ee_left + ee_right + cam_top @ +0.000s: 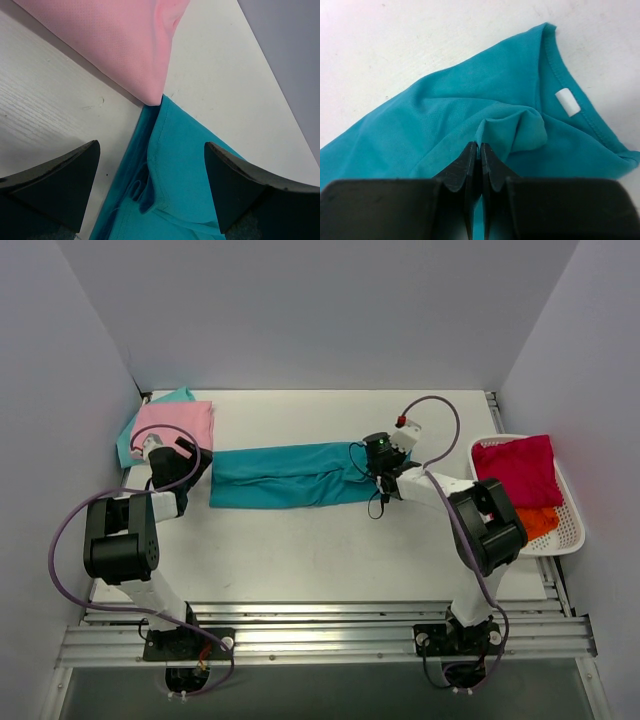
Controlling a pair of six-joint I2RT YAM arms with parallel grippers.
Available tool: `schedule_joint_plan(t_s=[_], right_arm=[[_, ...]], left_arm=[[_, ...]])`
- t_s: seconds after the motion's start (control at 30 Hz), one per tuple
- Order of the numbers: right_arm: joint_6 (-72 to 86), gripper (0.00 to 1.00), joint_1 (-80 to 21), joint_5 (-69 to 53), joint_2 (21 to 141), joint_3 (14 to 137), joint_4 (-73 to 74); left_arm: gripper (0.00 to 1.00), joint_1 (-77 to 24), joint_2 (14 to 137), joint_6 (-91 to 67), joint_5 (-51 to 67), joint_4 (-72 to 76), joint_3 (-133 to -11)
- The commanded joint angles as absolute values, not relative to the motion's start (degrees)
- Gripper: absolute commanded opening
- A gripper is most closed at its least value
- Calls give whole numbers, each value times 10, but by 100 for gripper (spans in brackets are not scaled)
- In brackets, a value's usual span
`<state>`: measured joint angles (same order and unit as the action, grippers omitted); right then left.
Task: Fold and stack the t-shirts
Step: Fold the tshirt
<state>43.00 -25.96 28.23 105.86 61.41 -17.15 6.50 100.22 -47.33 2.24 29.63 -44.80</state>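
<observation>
Folding of the large teal cloth t-shirt [285, 477] looks to be the step in hand. From the top camera it lies as a long narrow band across the middle of the tabletop [300, 550]. The left gripper [197, 466] is at its left end and the right gripper [372, 472] at its right end. At the far left corner a folded pink t-shirt [175, 425] rests on a light mint-teal t-shirt [180, 395]. At the right edge, a white slatted plastic basket [575, 530] holds a crimson t-shirt [517, 470] and an orange t-shirt [540, 523].

On the left wrist camera, the left gripper [151, 145] is spread wide over the teal t-shirt's [185, 165] end, gripping nothing. The pink t-shirt's [125, 40] corner just touches that end.

On the right wrist camera, the right gripper [480, 150] is pressed together on a raised pucker of the teal t-shirt [470, 90], near the collar with its small white label [567, 101].

Next, I judge, the left jaws must come down and close on their end. Only then can the band be doubled over, and one layer alone may slip.
</observation>
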Motion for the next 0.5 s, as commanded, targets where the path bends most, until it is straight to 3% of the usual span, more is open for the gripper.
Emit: schedule_joint_plan(t_s=[0.0,0.47], right_arm=[[437,0,-264,319,995,592,-150],[487,0,-311,347,977,491,-135]], left_arm=[[94,69,999,-463,28,324,-447],[94,69,998,-465,31,326,-445]])
